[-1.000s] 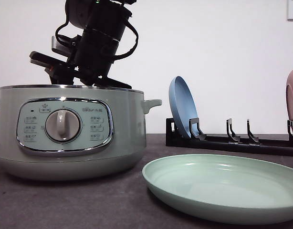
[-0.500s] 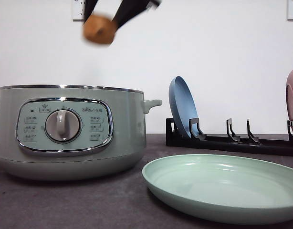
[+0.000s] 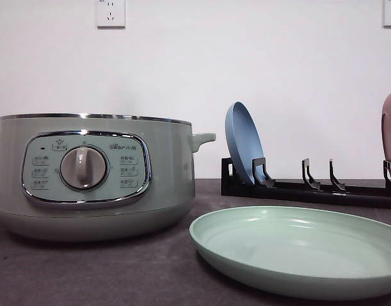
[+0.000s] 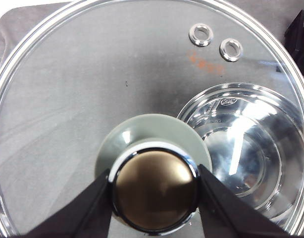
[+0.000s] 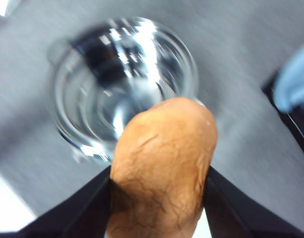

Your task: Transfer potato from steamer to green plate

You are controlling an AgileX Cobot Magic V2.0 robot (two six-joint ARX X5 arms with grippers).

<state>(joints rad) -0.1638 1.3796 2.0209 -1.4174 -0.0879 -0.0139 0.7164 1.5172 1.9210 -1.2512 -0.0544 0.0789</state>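
Gripping the potato (image 5: 162, 168), the right tool (image 5: 157, 198) has its two dark fingers (image 5: 87, 208) pressed against either side of the orange-brown, cracked skin; jaws closed onto it, potato filling the lower centre of the right wrist frame. Beyond it, blurred, the steamer's (image 5: 122, 84) shiny open bowl sits at upper centre of that frame over the grey surface (image 5: 241, 74). Left tool (image 4: 154, 191) is clamped on the lid knob (image 4: 154, 193), a chrome-ringed bronze cap on a sage-green base, with one dark finger on each side touching it. The glass lid (image 4: 92, 84) spans nearly the whole left wrist frame; two small metal vent rings (image 4: 201, 33) lie at upper right, and the steamer's metal interior shows through the glass at right. Front view: steamer (image 3: 87, 172) at left on the dark surface, lid off, dial at centre of its panel. Green plate (image 3: 297, 248) lies at lower right, just beside the steamer, nothing on it. Blue plate (image 3: 243, 143) stands upright in a black rack (image 3: 310, 188) behind.
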